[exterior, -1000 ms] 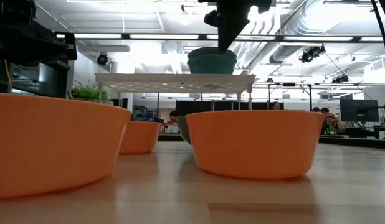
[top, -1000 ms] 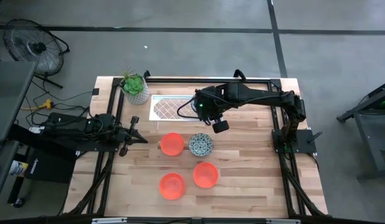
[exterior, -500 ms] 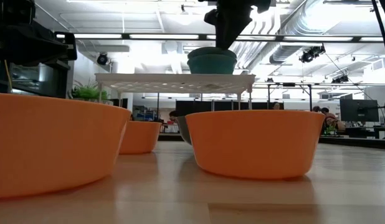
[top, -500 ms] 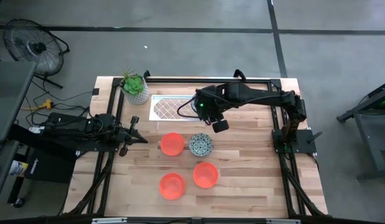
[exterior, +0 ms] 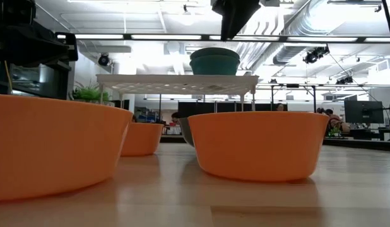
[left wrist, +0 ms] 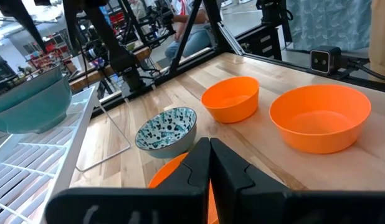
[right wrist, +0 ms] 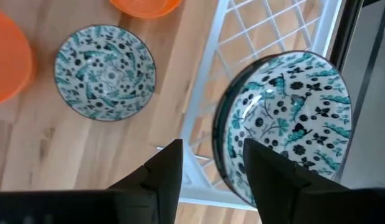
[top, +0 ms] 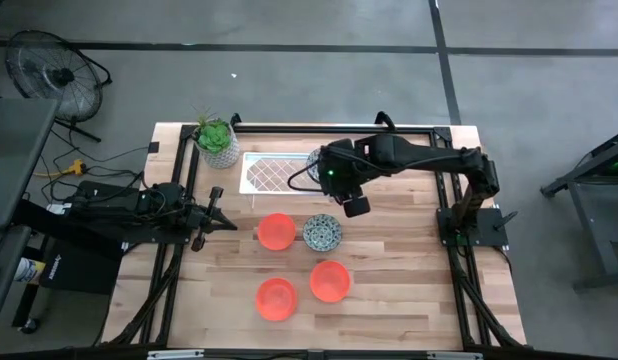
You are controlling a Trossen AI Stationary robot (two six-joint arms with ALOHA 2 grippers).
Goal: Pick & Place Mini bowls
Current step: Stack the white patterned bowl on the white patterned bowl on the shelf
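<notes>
Right tool (right wrist: 208,171) above the right end of the white lattice wire rack (top: 274,174) at the far middle of the surface (top: 409,290), fingers parted with nothing between them. Directly below and just apart from that tool, a stack of patterned mini bowls (right wrist: 286,121) on the rack, top one white inside with dark blue-green motifs; from table height, the same stack (exterior: 214,62) on the rack top with a clear gap up to the dark tool (exterior: 236,16). How many bowls in that stack, cannot tell.

On the surface near the rack, one more patterned mini bowl (top: 322,232), just right of an orange mini bowl (top: 276,231), the two almost touching. Nearer still, two further orange mini bowls: one at right (top: 330,280), one at left (top: 276,298), close together but apart.

Left tool (top: 217,212) at the left side of the surface, well apart from all bowls, low and pointing right; fingers (left wrist: 236,171) pressed together, empty. Potted green plant (top: 217,140) at the far left corner, beside the rack's left end.
</notes>
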